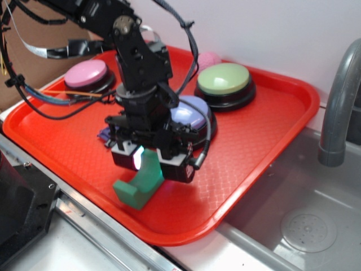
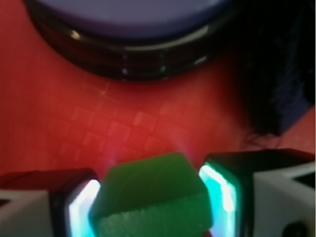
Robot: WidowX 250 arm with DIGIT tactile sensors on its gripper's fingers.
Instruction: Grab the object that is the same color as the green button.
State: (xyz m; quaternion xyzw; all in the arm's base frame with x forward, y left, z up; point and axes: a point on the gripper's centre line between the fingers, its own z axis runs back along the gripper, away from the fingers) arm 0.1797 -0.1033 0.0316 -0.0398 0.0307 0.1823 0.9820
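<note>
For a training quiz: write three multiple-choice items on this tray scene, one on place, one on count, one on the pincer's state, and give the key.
1. Where is the green block?
A. between the pincer's fingers
B. on the pink button
C. in the sink

2. How many domed buttons stand on the red tray?
A. one
B. two
C. three

3. How is the pincer?
A. wide open over bare tray
B. shut on the green block
C. out of view

Key: 1 A, the wrist view shows the block between both lit fingers. 2 C, pink button, lavender button and green button. 3 B, both fingers press the block's sides.
</note>
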